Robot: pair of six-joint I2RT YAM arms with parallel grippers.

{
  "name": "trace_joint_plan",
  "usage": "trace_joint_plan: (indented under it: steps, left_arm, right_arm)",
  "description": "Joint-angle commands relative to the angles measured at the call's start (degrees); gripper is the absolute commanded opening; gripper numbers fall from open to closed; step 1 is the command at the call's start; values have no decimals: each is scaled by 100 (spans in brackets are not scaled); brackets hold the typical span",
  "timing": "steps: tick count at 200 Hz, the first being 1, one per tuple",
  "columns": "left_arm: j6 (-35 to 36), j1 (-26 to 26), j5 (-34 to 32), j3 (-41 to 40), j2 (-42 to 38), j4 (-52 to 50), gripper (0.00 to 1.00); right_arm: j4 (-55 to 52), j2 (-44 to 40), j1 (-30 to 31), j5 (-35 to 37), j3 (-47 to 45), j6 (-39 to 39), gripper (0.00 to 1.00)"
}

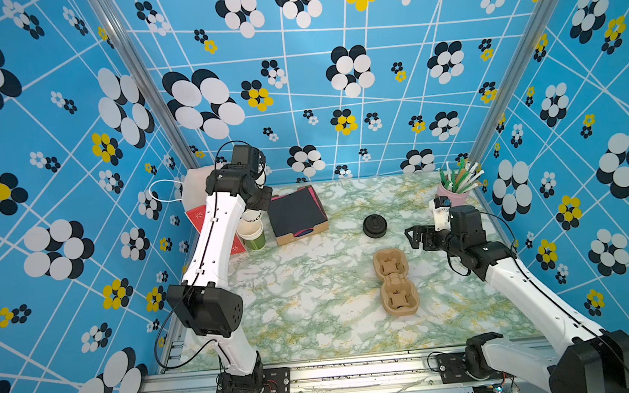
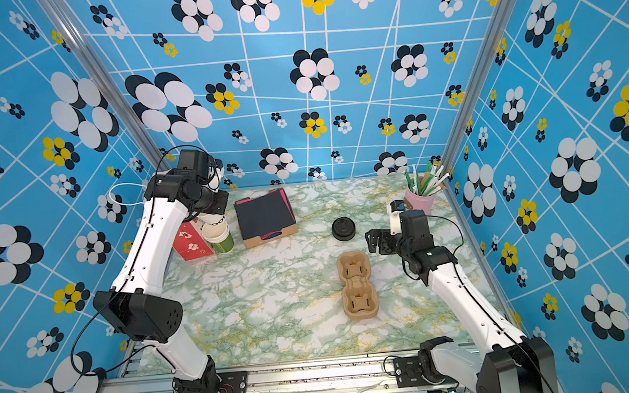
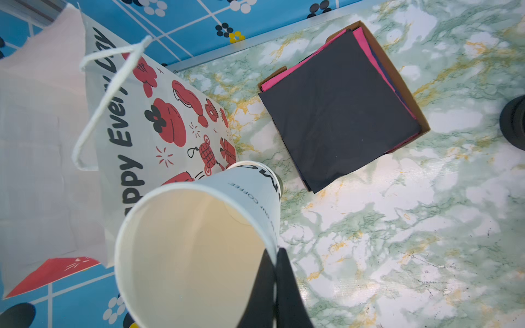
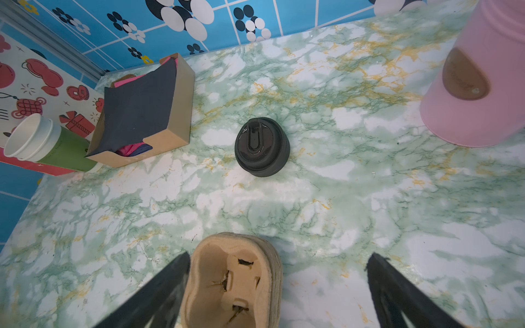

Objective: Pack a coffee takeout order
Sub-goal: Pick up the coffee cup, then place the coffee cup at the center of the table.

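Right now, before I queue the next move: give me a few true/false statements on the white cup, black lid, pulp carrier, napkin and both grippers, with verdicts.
1. The left gripper is shut on the rim of the small white paper cup with dark lettering. True.
2. The round black plastic lid sits on that cup. False: it lies on the marble-patterned table, apart from the cup.
3. The right gripper is open and holds nothing. True.
4. The brown pulp two-cup carrier holds a cup. False: both wells are empty.
5. A black square paper napkin lies on top in the cardboard box. True.
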Motion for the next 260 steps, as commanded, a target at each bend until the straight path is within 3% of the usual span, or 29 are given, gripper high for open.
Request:
trace_joint_plan:
  steps: [1, 49, 124, 155, 199, 260]
  left_arm:
    - [-111, -331, -112, 192, -358, -438, 0]
    - [-454, -1377, 309, -267, -763, -425, 0]
    - [-1351, -2850, 898, -3017, -1589, 1453, 0]
    - [-1721, -3367, 887, -3800, -1637, 1977, 0]
    - [-1968, -3924, 648, -4219, -1452, 2242, 0]
    - [-2057, -4310, 451, -4384, -1058, 2347, 0]
  right_arm:
    - [-65, 15, 64, -63, 193, 52, 99]
    - [-331, 83, 64, -19, 370, -255, 99]
    - [-493, 68, 72, 7, 373, -440, 99]
    - [-550, 0, 73, 64, 307, -495, 99]
    - [-623, -55, 73, 117, 276, -584, 99]
    - [-603, 15, 73, 68, 244, -554, 99]
